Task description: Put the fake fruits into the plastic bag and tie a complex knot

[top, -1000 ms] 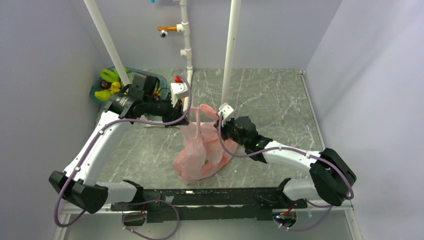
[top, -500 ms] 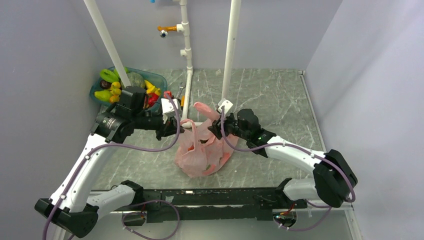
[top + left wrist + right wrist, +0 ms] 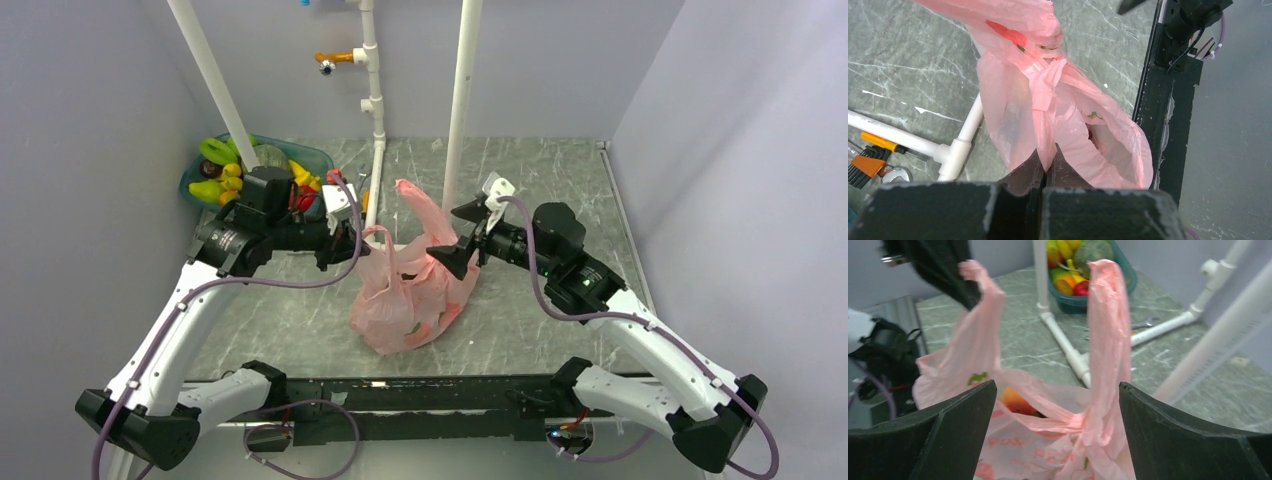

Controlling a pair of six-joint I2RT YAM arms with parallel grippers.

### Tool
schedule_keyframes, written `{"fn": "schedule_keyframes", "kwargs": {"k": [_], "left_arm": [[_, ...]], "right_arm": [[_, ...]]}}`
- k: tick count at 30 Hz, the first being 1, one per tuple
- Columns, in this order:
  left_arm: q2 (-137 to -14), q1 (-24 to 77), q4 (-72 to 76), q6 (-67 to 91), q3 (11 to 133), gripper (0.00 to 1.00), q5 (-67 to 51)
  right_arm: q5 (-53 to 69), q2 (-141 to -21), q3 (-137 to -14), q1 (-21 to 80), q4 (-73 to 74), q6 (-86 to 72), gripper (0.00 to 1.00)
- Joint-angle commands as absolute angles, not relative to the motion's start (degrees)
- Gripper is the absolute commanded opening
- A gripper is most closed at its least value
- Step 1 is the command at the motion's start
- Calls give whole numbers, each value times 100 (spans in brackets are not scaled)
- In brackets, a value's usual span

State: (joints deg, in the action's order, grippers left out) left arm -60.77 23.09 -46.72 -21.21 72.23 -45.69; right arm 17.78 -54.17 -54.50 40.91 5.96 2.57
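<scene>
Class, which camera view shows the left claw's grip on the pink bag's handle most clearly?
The left wrist view: the left claw fills the foreground, shut on the plastic bag film. The top view shows it small and side-on; the right wrist view catches it in the top-left corner.

The left arm point(image 3: 180, 320) rises from its base at the near left corner of the surface and leans toward the far left. It bends sharply at the elbow, so the wrist lies level and points right, toward the middle. The left gripper point(image 3: 1048, 156) has its jaws pressed tight together, pinching a thin strip of the plastic bag point(image 3: 1013, 110) between them.

The right arm point(image 3: 640, 330) climbs from the near right corner and stretches left toward the middle of the surface, raised above it. The right gripper point(image 3: 1057, 385) points left, facing the left one. Its jaws are spread wide and grip nothing.
</scene>
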Motion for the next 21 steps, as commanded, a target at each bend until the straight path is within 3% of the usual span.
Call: {"fn": "schedule_keyframes", "kwargs": {"k": [1, 6, 11, 17, 21], "left_arm": [[-6098, 2285, -4384, -2004, 7191, 0, -4779], [-6031, 2293, -4322, -2221, 7003, 9, -4984], [-6011, 2355, -4349, -2543, 6996, 12, -4677], [-6099, 2487, -4522, -2746, 7139, 11, -4380], [-6031, 2572, -4447, -2673, 7178, 16, -4458]], "right_arm": [[2679, -5575, -5565, 4259, 695, 27, 95], [3005, -6203, -5543, 4691, -48, 38, 91], [3169, -6488, -5557, 4911, -628, 26, 62], [3254, -6614, -5748, 5051, -824, 9, 54], [3279, -6691, -5710, 5095, -782, 135, 37]]}}
